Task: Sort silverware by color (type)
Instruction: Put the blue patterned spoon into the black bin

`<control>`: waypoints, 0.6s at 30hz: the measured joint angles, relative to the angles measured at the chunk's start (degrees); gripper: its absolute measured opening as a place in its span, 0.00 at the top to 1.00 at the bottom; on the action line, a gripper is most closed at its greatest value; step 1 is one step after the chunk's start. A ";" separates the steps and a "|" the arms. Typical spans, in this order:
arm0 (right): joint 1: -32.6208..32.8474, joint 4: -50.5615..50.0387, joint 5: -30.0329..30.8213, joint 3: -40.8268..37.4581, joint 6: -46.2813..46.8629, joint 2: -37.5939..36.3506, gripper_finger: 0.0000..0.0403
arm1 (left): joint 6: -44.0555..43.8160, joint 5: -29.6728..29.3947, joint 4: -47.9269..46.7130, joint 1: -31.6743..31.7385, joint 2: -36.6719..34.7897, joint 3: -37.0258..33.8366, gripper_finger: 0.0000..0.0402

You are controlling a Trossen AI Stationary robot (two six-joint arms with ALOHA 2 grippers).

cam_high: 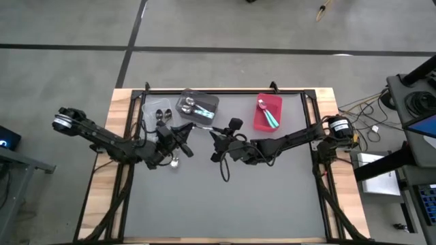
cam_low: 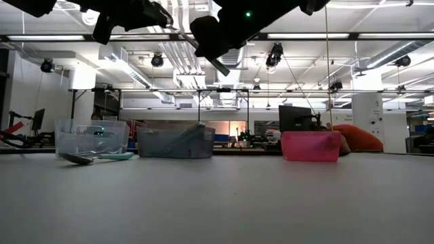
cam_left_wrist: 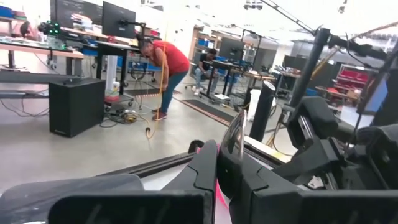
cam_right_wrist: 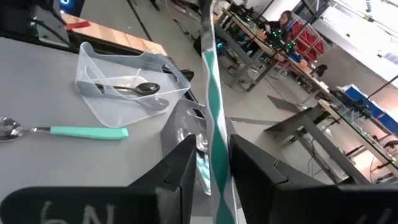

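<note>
Right wrist view: a teal-handled spoon [cam_right_wrist: 210,93] stands between the right gripper's [cam_right_wrist: 211,163] parted fingers, up above the table beside the dark grey bin [cam_high: 197,106], while the left gripper [cam_left_wrist: 225,168], pinched shut on its silver bowl, meets it there.

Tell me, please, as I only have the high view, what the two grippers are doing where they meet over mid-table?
Observer: The left gripper is shut on the bowl of a teal-handled spoon, held above the table.
Operator: Is the right gripper gripping it too?
Observer: No, its fingers stand open on either side of the handle.
Operator: Is any spoon lying loose on the table?
Observer: Yes, a second teal spoon lies beside the clear bin, which holds a black spoon.
</note>
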 joint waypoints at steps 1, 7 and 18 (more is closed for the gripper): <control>-0.11 0.04 0.02 0.00 -0.18 -0.15 0.78 | 0.31 -0.20 -0.02 0.01 -0.43 0.00 1.00; -0.38 0.23 0.02 0.00 -1.50 -0.65 0.81 | 2.14 -0.71 -1.18 0.01 -2.46 -0.03 1.00; -1.61 0.18 -0.59 0.03 -2.03 -0.67 0.97 | 3.60 -2.01 -2.35 0.04 -3.70 -0.04 1.00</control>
